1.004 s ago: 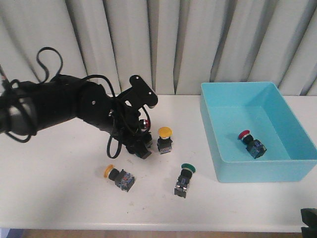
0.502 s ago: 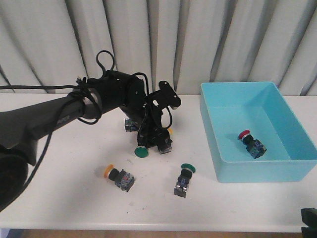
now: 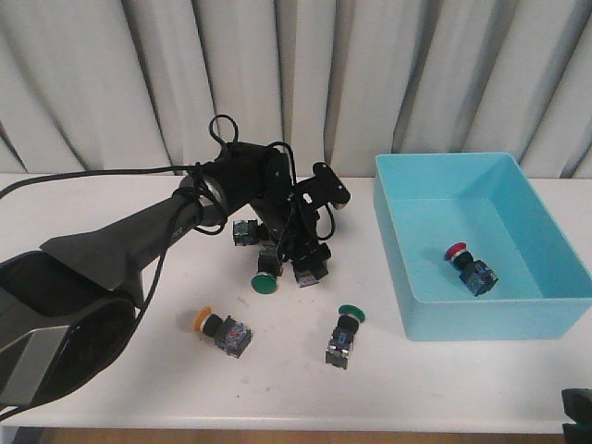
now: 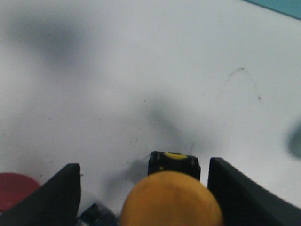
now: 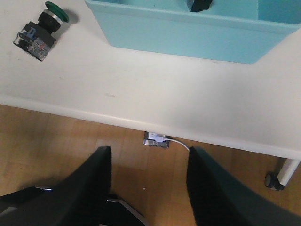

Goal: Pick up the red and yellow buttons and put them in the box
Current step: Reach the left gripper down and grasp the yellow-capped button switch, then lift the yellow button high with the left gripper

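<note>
My left gripper (image 3: 303,248) is open and straddles an upright yellow button (image 4: 171,197); its black body (image 4: 174,162) sits between the fingers (image 4: 244,193) with a gap on each side. A red cap (image 4: 14,188) shows beside one finger. A second yellow button (image 3: 220,326) lies on its side near the front left of the table. The turquoise box (image 3: 407,277) stands at the right with a red button (image 3: 468,264) inside. My right gripper (image 5: 148,153) is open and empty, below the table's front edge.
A green-capped switch (image 3: 265,282) lies just left of my left gripper, another (image 3: 344,333) lies to the left of the box and shows in the right wrist view (image 5: 41,29). A small switch (image 3: 245,231) sits behind the left arm. The box wall (image 5: 188,33) is near the right arm.
My left arm has swung right and its gripper has come over the upright yellow button. A green-capped switch now lies uncovered where the gripper was. The right arm has not moved.
</note>
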Action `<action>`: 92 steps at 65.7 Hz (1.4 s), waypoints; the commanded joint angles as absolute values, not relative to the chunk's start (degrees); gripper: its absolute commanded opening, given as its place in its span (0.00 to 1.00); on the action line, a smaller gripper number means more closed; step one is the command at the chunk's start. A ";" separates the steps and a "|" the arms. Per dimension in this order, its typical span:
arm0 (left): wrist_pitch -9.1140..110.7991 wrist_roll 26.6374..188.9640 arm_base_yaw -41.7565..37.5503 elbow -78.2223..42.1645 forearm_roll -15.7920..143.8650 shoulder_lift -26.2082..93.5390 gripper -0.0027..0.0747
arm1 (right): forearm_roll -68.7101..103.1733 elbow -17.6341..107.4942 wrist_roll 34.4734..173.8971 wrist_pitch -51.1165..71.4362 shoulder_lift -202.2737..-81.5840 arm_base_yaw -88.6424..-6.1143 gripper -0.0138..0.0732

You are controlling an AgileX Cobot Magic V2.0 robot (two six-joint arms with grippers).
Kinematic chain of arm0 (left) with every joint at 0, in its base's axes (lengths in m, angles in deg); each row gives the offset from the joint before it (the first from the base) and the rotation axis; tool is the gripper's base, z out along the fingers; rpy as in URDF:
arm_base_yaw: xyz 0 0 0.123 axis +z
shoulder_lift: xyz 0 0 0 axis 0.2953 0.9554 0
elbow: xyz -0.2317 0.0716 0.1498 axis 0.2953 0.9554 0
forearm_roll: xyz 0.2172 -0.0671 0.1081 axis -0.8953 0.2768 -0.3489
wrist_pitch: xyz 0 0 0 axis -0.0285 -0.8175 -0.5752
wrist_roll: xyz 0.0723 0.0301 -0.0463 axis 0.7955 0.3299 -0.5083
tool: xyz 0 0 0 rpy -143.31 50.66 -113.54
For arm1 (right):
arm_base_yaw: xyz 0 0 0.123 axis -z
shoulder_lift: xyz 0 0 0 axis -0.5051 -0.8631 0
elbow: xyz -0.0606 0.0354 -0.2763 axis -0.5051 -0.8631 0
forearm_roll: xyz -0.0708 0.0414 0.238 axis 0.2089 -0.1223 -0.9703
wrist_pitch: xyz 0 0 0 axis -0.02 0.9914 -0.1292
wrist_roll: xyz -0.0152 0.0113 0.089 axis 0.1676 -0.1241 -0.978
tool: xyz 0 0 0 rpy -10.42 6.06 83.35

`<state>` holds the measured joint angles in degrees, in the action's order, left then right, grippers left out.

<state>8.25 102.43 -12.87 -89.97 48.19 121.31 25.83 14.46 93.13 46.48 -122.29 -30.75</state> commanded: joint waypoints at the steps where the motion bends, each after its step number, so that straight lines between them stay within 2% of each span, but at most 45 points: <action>1: 9.54 104.37 -12.91 -92.19 49.76 118.25 0.72 | 25.77 15.92 93.14 43.92 -122.17 -30.57 0.57; 9: 9.02 104.60 -12.80 -92.19 50.09 118.69 0.65 | 25.77 15.92 93.14 43.92 -122.17 -30.57 0.57; 30: 8.00 104.36 -12.80 -92.19 50.33 118.33 0.38 | 25.77 15.92 93.14 43.92 -122.17 -30.57 0.57; 42: 7.15 103.94 -12.80 -92.19 50.33 117.30 0.29 | 25.77 15.92 93.14 43.92 -122.17 -30.57 0.57; 58: 4.16 98.69 -12.80 -92.19 50.17 113.55 0.27 | 25.77 15.92 93.14 43.92 -122.17 -30.57 0.57; 92: 0.66 82.31 -12.91 -92.19 49.73 96.83 0.27 | 25.77 15.92 93.14 43.87 -122.17 -30.57 0.57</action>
<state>0.19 84.39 -12.87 -90.38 48.97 103.09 25.83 14.46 93.13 46.48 -122.29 -30.75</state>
